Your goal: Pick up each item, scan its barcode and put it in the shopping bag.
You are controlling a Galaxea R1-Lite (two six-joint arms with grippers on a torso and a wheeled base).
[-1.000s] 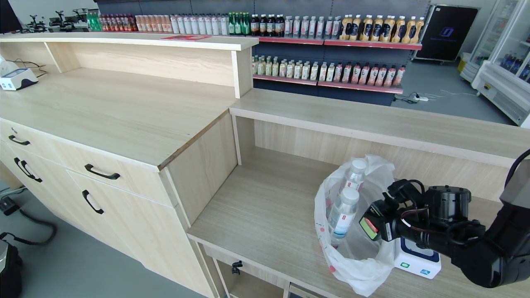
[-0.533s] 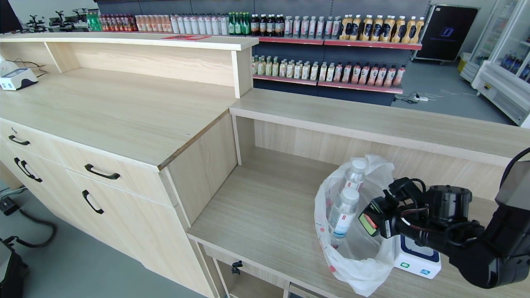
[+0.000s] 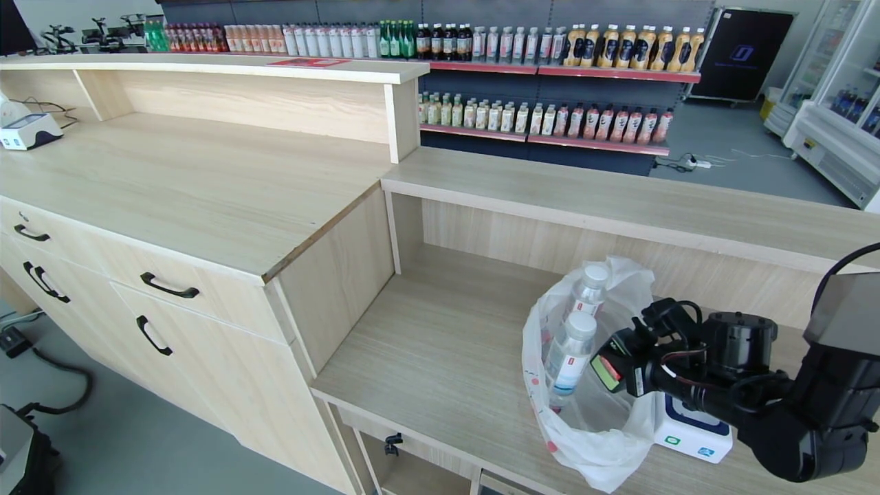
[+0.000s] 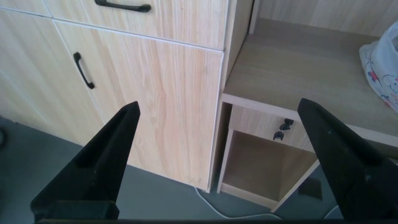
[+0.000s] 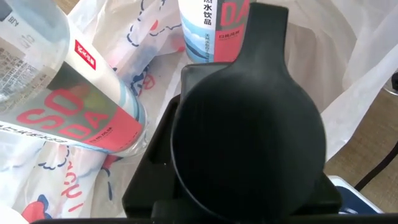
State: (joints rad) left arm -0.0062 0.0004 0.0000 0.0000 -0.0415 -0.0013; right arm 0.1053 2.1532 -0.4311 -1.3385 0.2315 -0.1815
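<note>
Right arm comes in from the side of the shopping bag (image 3: 598,454) where the white scanner box (image 3: 691,430) sits. Forearm is low and roughly level, wrist bent toward the bag mouth. Right gripper (image 3: 636,357) hangs just above the bag's open rim, clamped on a black item (image 3: 606,372) with a green and red label. The item is in the air over the opening and touches neither bag nor counter (image 3: 440,350). In the right wrist view the black item (image 5: 249,130) has a round dark face that hides the fingers.

Two clear bottles with white caps are inside the bag, one (image 3: 570,350) nearer the front rim, the other (image 3: 588,289) behind it toward the back rim. Both stand about upright. Red and blue labels on the bottles (image 5: 68,106) show to the left of and beyond the held item.

The scanner box touches the bag's side, under the right wrist.

Left gripper (image 4: 219,106) is well apart from the bag (image 4: 382,62) and higher than the counter it stands on. It faces the cabinet door (image 4: 155,93), fingers spread wide, holding nothing.
</note>
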